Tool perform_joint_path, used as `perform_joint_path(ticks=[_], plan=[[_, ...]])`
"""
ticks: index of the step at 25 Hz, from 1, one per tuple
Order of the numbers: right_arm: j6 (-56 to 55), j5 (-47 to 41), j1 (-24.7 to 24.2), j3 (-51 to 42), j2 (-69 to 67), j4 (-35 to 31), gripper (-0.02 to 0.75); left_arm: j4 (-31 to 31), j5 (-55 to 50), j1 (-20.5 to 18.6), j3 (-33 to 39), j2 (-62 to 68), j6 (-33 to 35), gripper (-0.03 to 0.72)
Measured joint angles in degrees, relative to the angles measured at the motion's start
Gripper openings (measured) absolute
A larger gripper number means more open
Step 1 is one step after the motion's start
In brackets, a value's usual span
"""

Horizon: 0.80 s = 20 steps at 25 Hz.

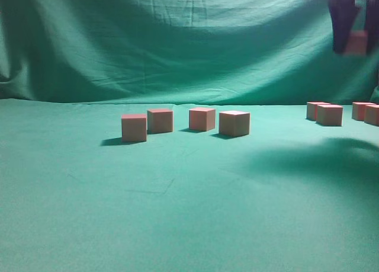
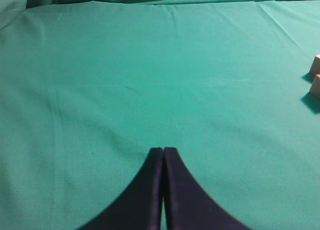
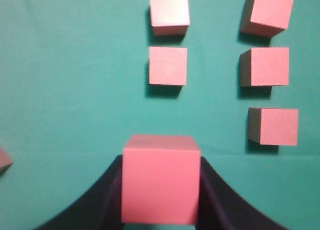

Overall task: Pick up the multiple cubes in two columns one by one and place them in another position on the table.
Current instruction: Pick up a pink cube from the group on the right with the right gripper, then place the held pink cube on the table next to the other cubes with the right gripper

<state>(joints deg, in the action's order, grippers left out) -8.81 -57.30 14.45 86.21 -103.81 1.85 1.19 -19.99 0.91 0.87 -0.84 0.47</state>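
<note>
The right gripper point(image 3: 161, 190), a pair of dark curved fingers, is clamped on one small matte pink cube point(image 3: 161, 177) and holds it high above the table point(image 1: 177, 213), a broad flat surface under slightly wrinkled green cloth. In the exterior view this held cube point(image 1: 356, 42) hangs near the upper right corner, in front of the draped green backdrop point(image 1: 177, 41), with open air beneath it down to the cloth.

Taking the held cube as landmark: above it and to its upper right, in the right wrist view, five more pink cubes lie in two columns point(image 3: 220, 64), two in the left column and three in the right, with a clear strip of cloth between the columns. Left of the held cube, part of another cube point(image 3: 4, 160) is cut by the picture's edge.

In the exterior view, four cubes point(image 1: 185, 122) sit in a loose row well to the left of and below the held one, spaced apart. The cloth in front of them is bare and wide.

The left gripper point(image 2: 163, 155) hovers over bare cloth with its two dark fingers pressed together, holding nothing; two cube corners point(image 2: 315, 77) show at the right edge.
</note>
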Motion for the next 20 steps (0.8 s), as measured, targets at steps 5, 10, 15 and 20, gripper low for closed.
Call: perform_joint_path(ticks=[5,10,15,20], plan=[[4.1,-4.8,7.7,0.0,8.5,-1.2,0.277,0.0,0.0,0.0,0.0,0.0,0.0,0.000],[7.0,-4.8,20.1,-3.5,11.4,-1.8,0.277,0.0,0.0,0.0,0.0,0.0,0.0,0.000],[10.6,-2.2,30.3,-5.8,9.2,-3.2,0.277,0.0,0.0,0.0,0.0,0.0,0.0,0.000],[11.1,-1.4,34.0,-5.6,2.9,-3.7,0.277,0.0,0.0,0.0,0.0,0.0,0.0,0.000]])
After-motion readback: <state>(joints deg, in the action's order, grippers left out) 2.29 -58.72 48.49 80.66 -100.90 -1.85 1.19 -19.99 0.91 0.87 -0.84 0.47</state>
